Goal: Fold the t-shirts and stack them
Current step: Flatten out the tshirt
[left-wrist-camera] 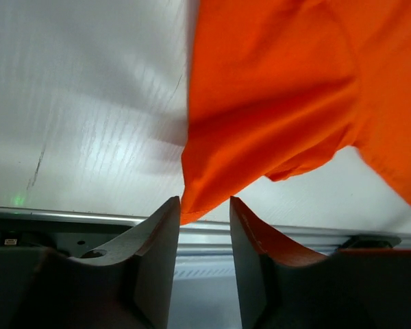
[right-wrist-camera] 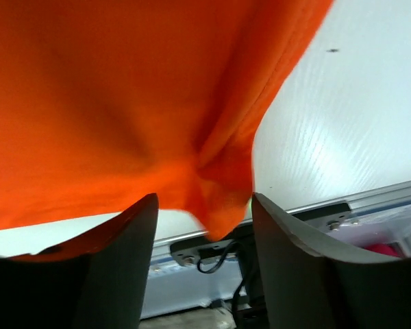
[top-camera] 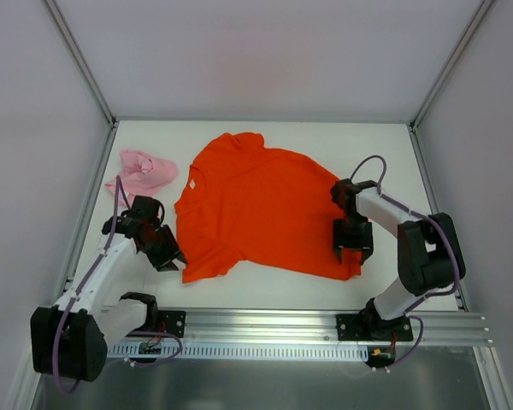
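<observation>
The orange-red t-shirt [top-camera: 256, 205] lies spread on the white table, collar toward the left, with its near edge rumpled. The pale pink t-shirt [top-camera: 141, 173] sits crumpled at the back left. My left gripper [top-camera: 169, 256] hovers at the orange shirt's near-left corner. In the left wrist view its jaws [left-wrist-camera: 204, 200] stand apart, and the cloth [left-wrist-camera: 281, 89] tip brushes the left finger without being pinched. My right gripper [top-camera: 353, 248] is over the near-right corner. Its jaws [right-wrist-camera: 204, 195] are wide apart, and a loose fold of orange cloth [right-wrist-camera: 123, 103] hangs between them.
An aluminium rail [top-camera: 325, 325] carrying both arm bases runs along the table's near edge. White enclosure walls with metal posts [top-camera: 84, 68] close in the left, back and right. Bare table [top-camera: 325, 137] shows behind the orange shirt.
</observation>
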{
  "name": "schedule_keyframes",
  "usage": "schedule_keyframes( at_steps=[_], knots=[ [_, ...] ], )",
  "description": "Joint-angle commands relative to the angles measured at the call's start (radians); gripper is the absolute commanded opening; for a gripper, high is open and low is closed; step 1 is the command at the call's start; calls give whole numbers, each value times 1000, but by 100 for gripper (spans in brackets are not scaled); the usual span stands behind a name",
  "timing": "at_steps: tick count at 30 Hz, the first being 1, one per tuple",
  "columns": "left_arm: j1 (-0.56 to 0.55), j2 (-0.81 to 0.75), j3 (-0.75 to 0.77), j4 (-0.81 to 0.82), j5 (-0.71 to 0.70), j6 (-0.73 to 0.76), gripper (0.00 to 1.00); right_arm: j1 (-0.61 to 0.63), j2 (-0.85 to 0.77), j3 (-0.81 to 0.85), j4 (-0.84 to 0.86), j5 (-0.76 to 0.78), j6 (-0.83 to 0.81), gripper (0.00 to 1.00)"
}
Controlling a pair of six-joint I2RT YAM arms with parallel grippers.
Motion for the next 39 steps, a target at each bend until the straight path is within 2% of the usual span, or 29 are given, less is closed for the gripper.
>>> schedule_keyframes(
  at_steps=[1,3,5,8,10,11,13,17,19,22,25,26,32,39],
  knots=[
    [-10,-102,78,-40,-94,-49,37,6,-114,14,-7,38,24,64],
    [-10,-138,107,-63,-138,-36,40,6,-166,19,-9,42,26,74],
    [-10,-167,127,-104,-170,-31,41,6,-219,26,-15,58,26,89],
    [-10,-226,174,-103,-195,-13,39,6,-279,56,-20,82,32,100],
    [-10,-237,203,-75,-167,4,36,6,-341,74,-7,94,34,100],
    [-10,-225,220,-30,-148,15,31,5,-359,97,12,101,24,100],
    [-15,-187,283,3,-112,47,27,2,-382,123,31,95,8,100],
    [-61,-14,454,151,-60,157,15,-20,-344,213,107,64,-86,100],
    [-82,67,521,176,-58,177,14,-70,-290,241,135,29,-110,98],
    [-124,247,634,224,-26,211,18,-147,-248,264,236,-46,-147,85],
    [-174,444,754,273,-5,224,19,-221,-133,330,295,-170,-187,52],
    [-184,479,778,283,0,222,19,-236,-103,353,295,-188,-196,50],
    [-276,732,967,326,0,247,6,-308,116,566,246,-221,-252,57],
    [-311,945,1119,377,30,241,19,-414,245,649,258,-292,-230,57]
  ],
)
